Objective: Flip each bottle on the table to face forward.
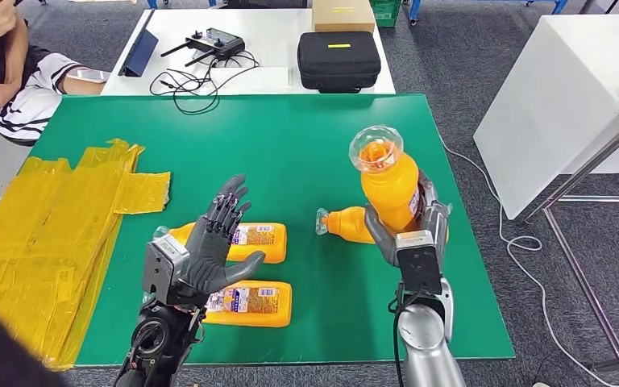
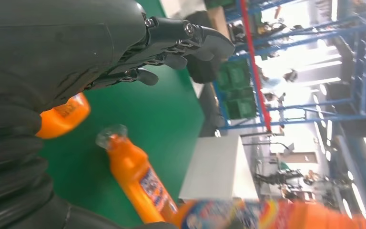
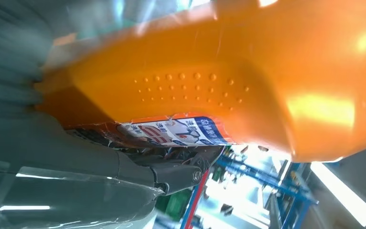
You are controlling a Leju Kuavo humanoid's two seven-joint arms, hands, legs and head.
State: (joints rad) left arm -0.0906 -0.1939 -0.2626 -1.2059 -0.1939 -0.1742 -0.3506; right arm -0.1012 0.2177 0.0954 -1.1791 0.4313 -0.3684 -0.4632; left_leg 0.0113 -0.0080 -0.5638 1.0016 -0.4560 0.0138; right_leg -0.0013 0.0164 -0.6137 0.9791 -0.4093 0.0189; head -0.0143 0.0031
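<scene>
Gripping an orange bottle [image 1: 390,187] around its lower body, the right hand [image 1: 407,228] held it lifted above the green table [image 1: 290,145], clear cap tilted up toward the camera. Right wrist view showed the same bottle [image 3: 228,81] close, its printed label against the dark fingers [image 3: 171,174].

Just behind that held bottle, a second bottle [image 1: 346,223] lay on its side on the table, cap pointing away from the right hand, partly hidden by it.

Left hand [image 1: 213,242] hovered palm-open, fingers spread, holding nothing. Two more bottles lay flat on the table beneath it: one [image 1: 254,240] under the fingers, the other [image 1: 250,302] nearer the table's front edge, by the wrist.

Yellow plastic sheets [image 1: 48,226] covered the table's left side. A person [image 1: 8,72] sat at the far left corner of the table.
</scene>
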